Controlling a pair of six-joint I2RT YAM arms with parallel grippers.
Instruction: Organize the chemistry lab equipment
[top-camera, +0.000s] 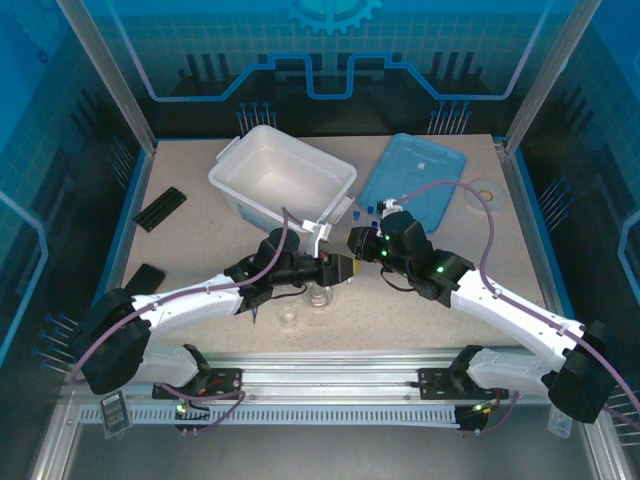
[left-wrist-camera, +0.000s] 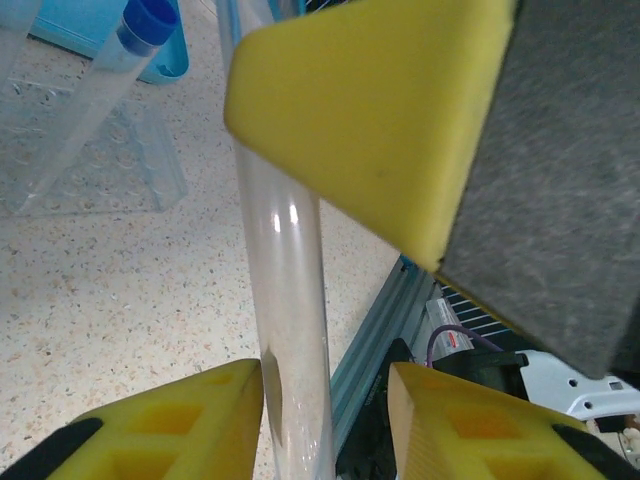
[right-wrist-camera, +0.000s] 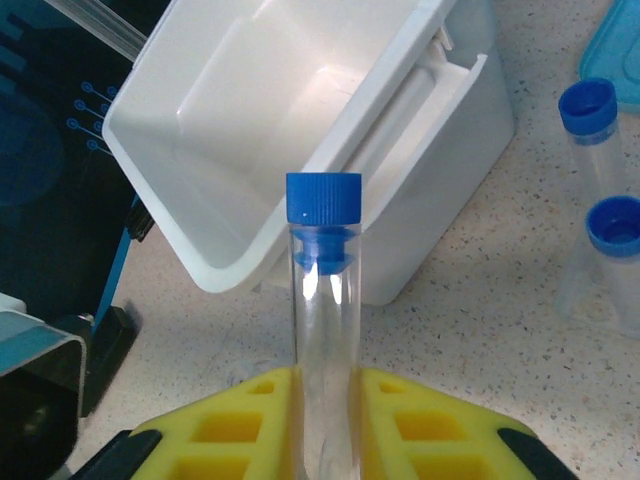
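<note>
Grasp detail above the desk (right-wrist-camera: 480, 320), beside the white bin (right-wrist-camera: 250, 130): right end effector (right-wrist-camera: 325, 378) clenches a blue-capped tube (right-wrist-camera: 323, 290); left end effector (left-wrist-camera: 325, 368) stands partly open around a clear tube shaft (left-wrist-camera: 285, 260), one pad (left-wrist-camera: 200, 420) touching, the other apart

The white bin (right-wrist-camera: 300, 120) is glossy plastic. Beside it, the clear tube (right-wrist-camera: 322, 310) shines, its blue cap (right-wrist-camera: 323, 198) ribbed. The table (right-wrist-camera: 480, 330) is matt, speckled.
</note>
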